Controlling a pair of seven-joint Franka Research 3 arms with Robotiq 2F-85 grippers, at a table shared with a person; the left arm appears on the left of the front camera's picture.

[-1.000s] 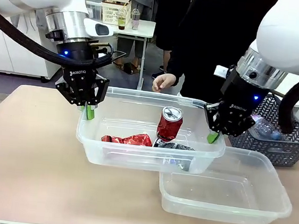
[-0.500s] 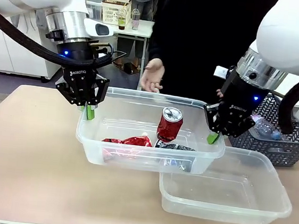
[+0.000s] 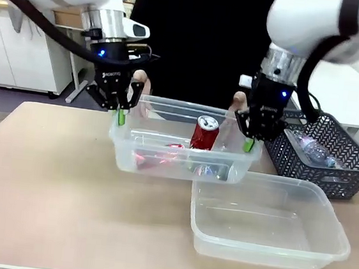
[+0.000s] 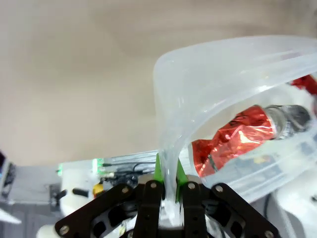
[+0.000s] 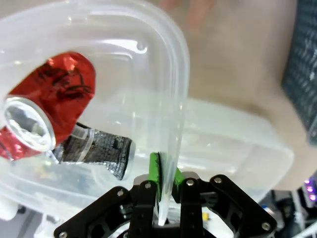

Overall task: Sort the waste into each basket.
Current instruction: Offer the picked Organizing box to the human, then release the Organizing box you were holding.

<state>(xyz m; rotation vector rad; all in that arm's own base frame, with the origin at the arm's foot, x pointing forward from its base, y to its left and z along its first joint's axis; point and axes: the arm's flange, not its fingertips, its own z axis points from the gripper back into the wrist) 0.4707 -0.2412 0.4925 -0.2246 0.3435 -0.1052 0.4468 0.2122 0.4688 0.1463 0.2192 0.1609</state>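
Contents of the clear plastic rectangular tub (image 3: pixel 176 103) are blurred by its wall. A crushed red aluminium can (image 3: pixel 154 159) (image 4: pixel 233 136) and a crushed black drink can are seen lying flat, long axes roughly along the tub's length. One end of the black can is by an upright red drink can (image 3: pixel 204 132), top facing up. The tub's long axis runs left-right over the table (image 3: pixel 46 178). Its left end rim is clamped by the left gripper (image 3: pixel 123 112) (image 4: pixel 167 171), its right end rim by the right gripper (image 3: pixel 249 142) (image 5: pixel 166 171). The base is off the table. The person's hands (image 3: pixel 237 102) are mostly hidden behind the grippers. A second clear tub (image 3: pixel 326 208) lies just in front to the right, beside a dark grey lattice basket (image 3: pixel 350 159).
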